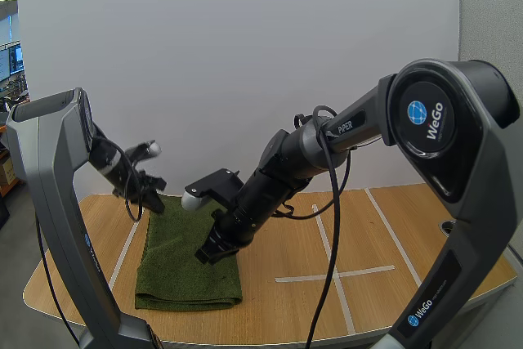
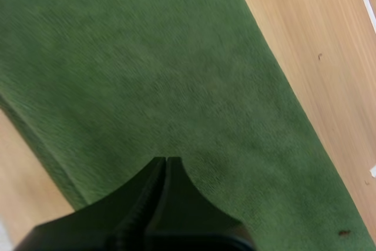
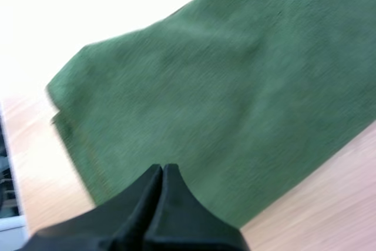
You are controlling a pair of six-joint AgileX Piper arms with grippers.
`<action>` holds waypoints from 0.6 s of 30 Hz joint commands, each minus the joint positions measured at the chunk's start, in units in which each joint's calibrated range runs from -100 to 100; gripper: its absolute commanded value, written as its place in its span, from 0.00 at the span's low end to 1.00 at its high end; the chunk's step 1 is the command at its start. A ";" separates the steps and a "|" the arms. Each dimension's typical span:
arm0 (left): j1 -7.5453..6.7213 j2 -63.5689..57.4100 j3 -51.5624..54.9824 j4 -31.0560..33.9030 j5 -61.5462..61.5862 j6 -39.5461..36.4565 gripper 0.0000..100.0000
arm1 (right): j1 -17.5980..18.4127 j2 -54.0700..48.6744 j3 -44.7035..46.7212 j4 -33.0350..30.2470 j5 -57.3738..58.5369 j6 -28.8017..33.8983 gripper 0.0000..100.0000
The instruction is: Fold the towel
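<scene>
Folded towel (image 1: 186,271), likely nearly done
It lies doubled at lower left of the high view; left gripper (image 2: 166,160) and right gripper (image 3: 163,167) hover over it, fingers together, holding nothing. Another fold may remain.

The left arm (image 1: 49,169) was built of flat-sided, mid-grey links with bevelled edges and rounded corners, and a black disc capped its upper joint. The right arm (image 1: 470,185) matched it: a grey shell wrapped a round, glossy black cap that bore a blue globe logo and white "WeGo" lettering, and the same mark was repeated lower on the link. Its forearm was a dark tube lettered "PiPER" in white. The left gripper (image 2: 166,159) and the right gripper (image 3: 163,166) were matte black, each tapering from a broad base to a narrow tip.
</scene>
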 commanded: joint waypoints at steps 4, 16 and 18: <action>0.04 -0.74 12.24 -1.86 1.15 4.70 0.00 | -0.27 8.60 -12.37 -0.13 -12.67 1.83 0.00; 0.04 -3.16 22.44 -2.72 -18.49 8.21 0.00 | -3.21 12.43 -14.04 0.24 -17.51 2.05 0.00; 0.04 -3.16 22.57 -2.57 -20.69 8.21 0.00 | -3.21 12.43 -14.04 0.24 -15.22 2.05 0.00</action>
